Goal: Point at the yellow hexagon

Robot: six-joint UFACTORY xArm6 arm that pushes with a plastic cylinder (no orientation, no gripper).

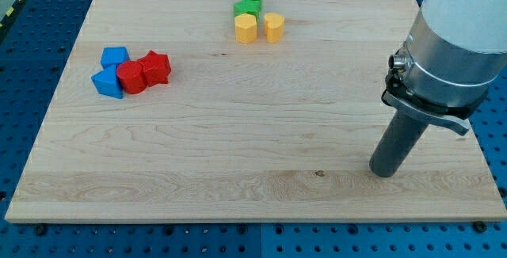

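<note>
The yellow hexagon (pixel 246 28) sits near the view's top centre of the wooden board (pixel 238 139). A yellow heart-shaped block (pixel 273 27) is just to its right. Two green blocks (pixel 249 1) stand right above them, touching the hexagon. My tip (pixel 384 172) rests on the board at the view's lower right, far from the yellow hexagon, below and to the right of it. The grey arm (pixel 455 48) rises from the tip toward the view's top right.
At the view's left is a cluster: a blue block (pixel 115 55), a blue triangular block (pixel 107 83), a red block (pixel 131 77) and a red star-shaped block (pixel 156 68). The board lies on a blue perforated table.
</note>
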